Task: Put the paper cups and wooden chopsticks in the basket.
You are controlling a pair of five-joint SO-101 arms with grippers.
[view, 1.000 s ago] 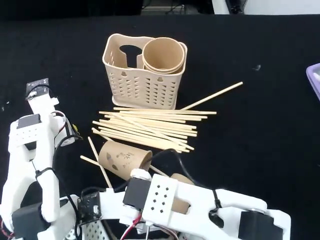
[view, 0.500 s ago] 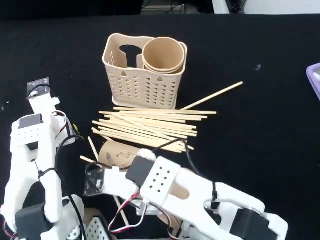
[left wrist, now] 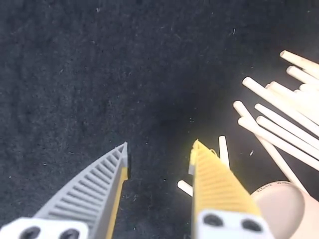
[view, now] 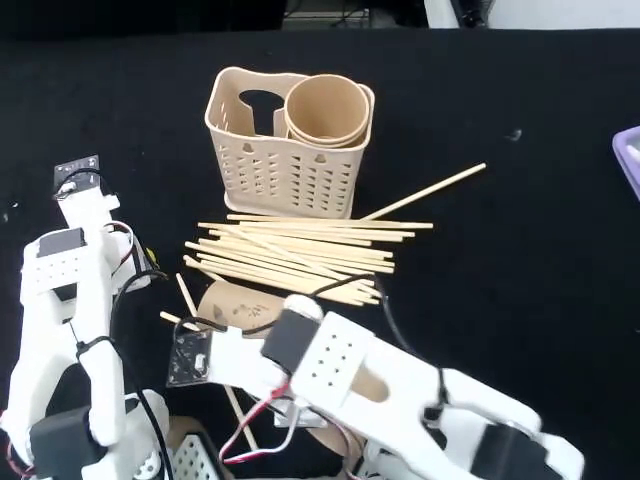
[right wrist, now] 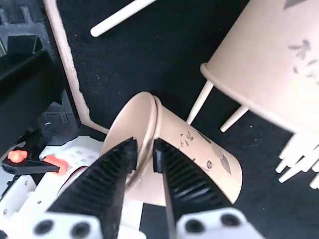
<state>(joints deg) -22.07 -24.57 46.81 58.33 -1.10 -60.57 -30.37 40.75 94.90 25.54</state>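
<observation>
High view, right arm: the right arm (view: 340, 370) has barely moved, and it still lies across the near part of the desk (view: 530, 290), just near of the chopstick pile.
High view, left arm: the left arm (view: 60, 300) stands at the near left, almost where it was a second ago.
High view, basket: the basket (view: 270, 170) sits unmoved at the far middle with nested paper cups (view: 328, 108) in its right compartment; the left compartment is bare.
High view, loose things: the wooden chopsticks (view: 300, 255) stay strewn just near of the basket, and the lying paper cup (view: 235, 305) has not shifted.
Left wrist view, left pincer: the left pincer (left wrist: 159, 149) hangs with its jaws apart over bare desk, holding nothing, with chopstick ends and a cup rim (left wrist: 279, 199) off to one side.
Right wrist view, right pincer: the right pincer (right wrist: 143, 149) is clamped on the rim of the held paper cup (right wrist: 199, 164), which lies on its side just beside the right arm's base (right wrist: 30, 164).
Right wrist view, neighbours: the lying paper cup shows farther off, resting over chopsticks.
Meaning: the closing of the right pincer appears to have brought a grasp on one more cup; carrying it to the basket is likely next, while the chopsticks and the other loose cup are yet to go in.
</observation>
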